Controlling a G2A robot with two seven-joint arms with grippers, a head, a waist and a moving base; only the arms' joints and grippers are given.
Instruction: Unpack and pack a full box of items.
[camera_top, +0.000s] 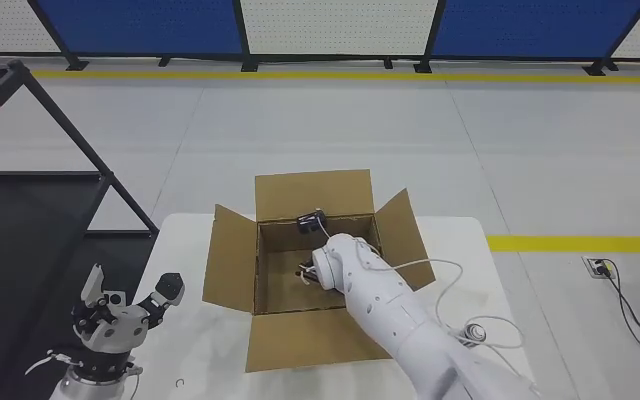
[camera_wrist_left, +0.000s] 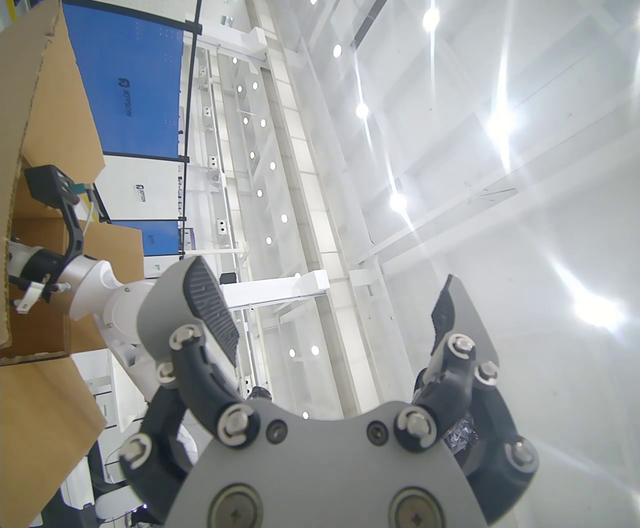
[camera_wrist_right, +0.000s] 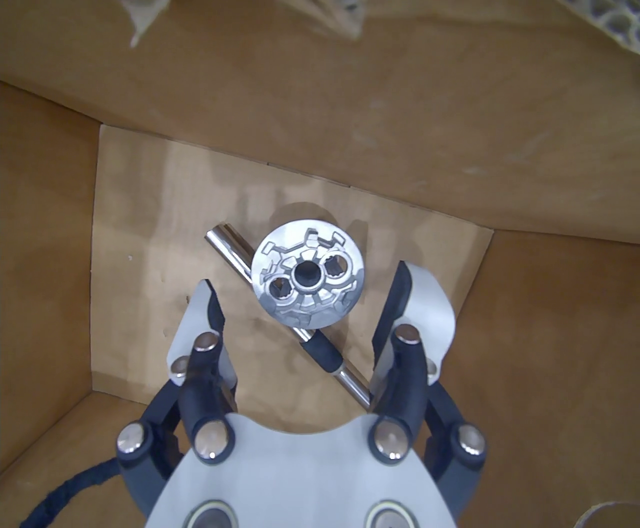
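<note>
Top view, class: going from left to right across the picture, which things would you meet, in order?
left gripper → cardboard box → power strip on the floor. The arm reaching into the box overlaps it, so it is left out.

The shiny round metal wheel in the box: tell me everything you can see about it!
The round silver metal disc lies face up inside the brown cardboard box, near its floor. It has a dark centre hole, two smaller toothed holes beside it and raised blocky ridges. It lies over a thin shiny metal rod with a black band. The right gripper is open above it, not gripping it.
</note>
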